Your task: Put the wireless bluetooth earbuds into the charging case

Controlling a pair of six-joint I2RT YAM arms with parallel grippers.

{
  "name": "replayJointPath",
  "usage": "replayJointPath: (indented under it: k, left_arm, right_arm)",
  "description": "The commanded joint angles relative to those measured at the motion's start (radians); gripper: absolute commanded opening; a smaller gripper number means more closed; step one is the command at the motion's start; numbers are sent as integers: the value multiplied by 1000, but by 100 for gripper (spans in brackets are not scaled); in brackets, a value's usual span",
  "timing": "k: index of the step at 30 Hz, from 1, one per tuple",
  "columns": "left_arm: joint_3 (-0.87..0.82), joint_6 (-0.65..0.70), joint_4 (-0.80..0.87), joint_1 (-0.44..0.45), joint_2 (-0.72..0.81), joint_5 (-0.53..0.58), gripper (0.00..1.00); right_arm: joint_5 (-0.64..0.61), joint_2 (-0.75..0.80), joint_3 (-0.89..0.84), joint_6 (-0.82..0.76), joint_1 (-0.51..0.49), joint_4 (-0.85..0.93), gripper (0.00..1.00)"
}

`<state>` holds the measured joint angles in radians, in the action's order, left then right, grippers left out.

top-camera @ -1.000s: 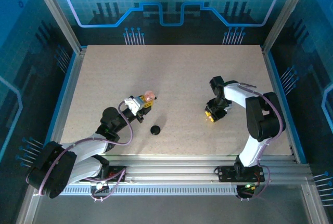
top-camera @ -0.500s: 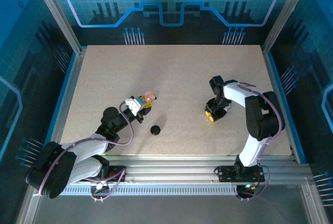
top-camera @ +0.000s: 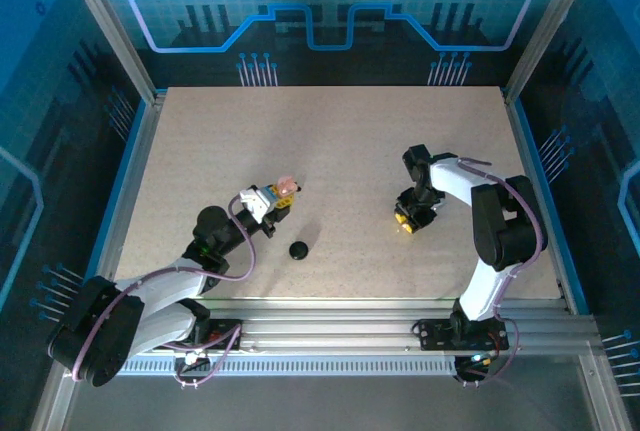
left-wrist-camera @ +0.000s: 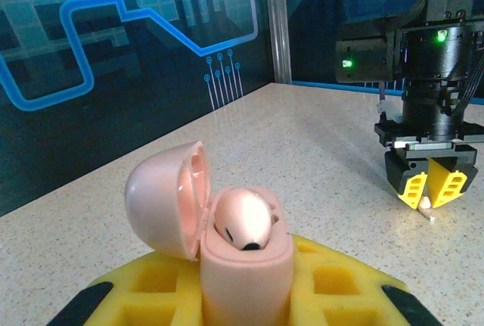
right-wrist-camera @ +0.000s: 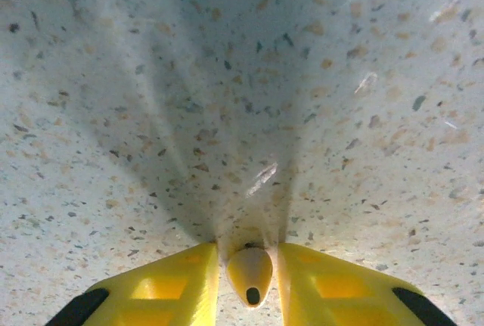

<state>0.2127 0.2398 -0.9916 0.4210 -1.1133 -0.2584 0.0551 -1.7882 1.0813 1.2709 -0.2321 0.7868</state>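
My left gripper (left-wrist-camera: 246,299) is shut on a pink charging case (left-wrist-camera: 246,273), held upright with its lid (left-wrist-camera: 162,197) swung open to the left. One whitish-pink earbud (left-wrist-camera: 242,220) sits in the case. In the top view the case (top-camera: 287,187) and the left gripper (top-camera: 275,195) are left of centre. My right gripper (top-camera: 405,219) points straight down at the table. A whitish earbud (right-wrist-camera: 249,273) lies on the table between its yellow fingers (right-wrist-camera: 166,288), with a thin gap on each side. The left wrist view shows this earbud (left-wrist-camera: 426,206) at the right gripper's (left-wrist-camera: 431,190) tips.
A small black round object (top-camera: 298,249) lies on the speckled table (top-camera: 340,141) just in front of the left gripper. Blue walls and metal posts ring the table. The stretch between the two grippers is bare.
The pink case in the left gripper looks slightly turned, its lid showing smaller from above. Both arms otherwise stay in place.
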Motion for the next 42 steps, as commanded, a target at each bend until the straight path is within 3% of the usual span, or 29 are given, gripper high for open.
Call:
replayJointPath:
  k: [1, 12, 23, 33, 42]
  left_arm:
    - [15, 23, -1, -1, 22, 6, 14]
    - [16, 21, 7, -1, 20, 4, 14]
    - [31, -23, -53, 1, -80, -17, 14]
    - [96, -104, -234, 34, -305, -48, 14]
    - [172, -150, -341, 79, -454, -62, 14]
  right_arm:
    - [-23, -10, 18, -15, 17, 17, 25]
    - [-23, 8, 10, -27, 17, 18, 16]
    - [-30, 141, -19, -15, -40, -23, 16]
    - [-84, 270, 42, -71, -181, -152, 16]
    - [-107, 296, 126, -196, -286, -314, 16]
